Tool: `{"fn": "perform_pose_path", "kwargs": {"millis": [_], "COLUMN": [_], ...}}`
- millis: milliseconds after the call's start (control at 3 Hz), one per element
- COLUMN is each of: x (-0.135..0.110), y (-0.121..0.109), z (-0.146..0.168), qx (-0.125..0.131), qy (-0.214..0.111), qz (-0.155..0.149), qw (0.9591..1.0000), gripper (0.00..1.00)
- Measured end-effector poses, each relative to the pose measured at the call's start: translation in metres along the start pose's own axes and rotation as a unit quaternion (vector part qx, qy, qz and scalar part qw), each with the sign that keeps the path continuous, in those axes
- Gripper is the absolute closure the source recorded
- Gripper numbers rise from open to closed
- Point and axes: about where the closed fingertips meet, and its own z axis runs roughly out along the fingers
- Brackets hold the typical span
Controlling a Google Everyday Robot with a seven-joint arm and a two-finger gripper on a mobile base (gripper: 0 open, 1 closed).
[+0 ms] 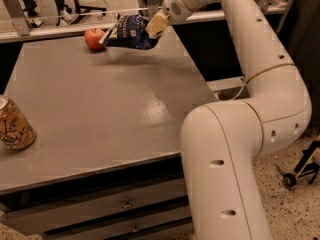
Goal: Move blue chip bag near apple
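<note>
The blue chip bag [129, 32], dark navy foil with white edges, hangs in the air above the far edge of the grey table [100, 109]. My gripper [152, 25] is shut on the bag's right end and holds it lifted. The small red apple [93, 38] sits on the table at the far edge. The bag's left tip is just beside the apple's right side, close to touching it.
A tan patterned drink can [13, 125] stands at the table's left edge, near the front. My white arm [235, 134] rises past the table's right side. Drawers [100, 209] run under the table front. A rail and stands lie behind the table.
</note>
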Motion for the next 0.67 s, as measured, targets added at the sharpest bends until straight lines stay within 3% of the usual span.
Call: {"fn": "perform_pose_path", "kwargs": {"millis": [667], "x": [0.0079], "y": [-0.0012], "z": [0.0202], "qx": [-0.007], "qy": [0.016], "qz": [0.021], "qw": [0.9996], "gripper": [1.00]}}
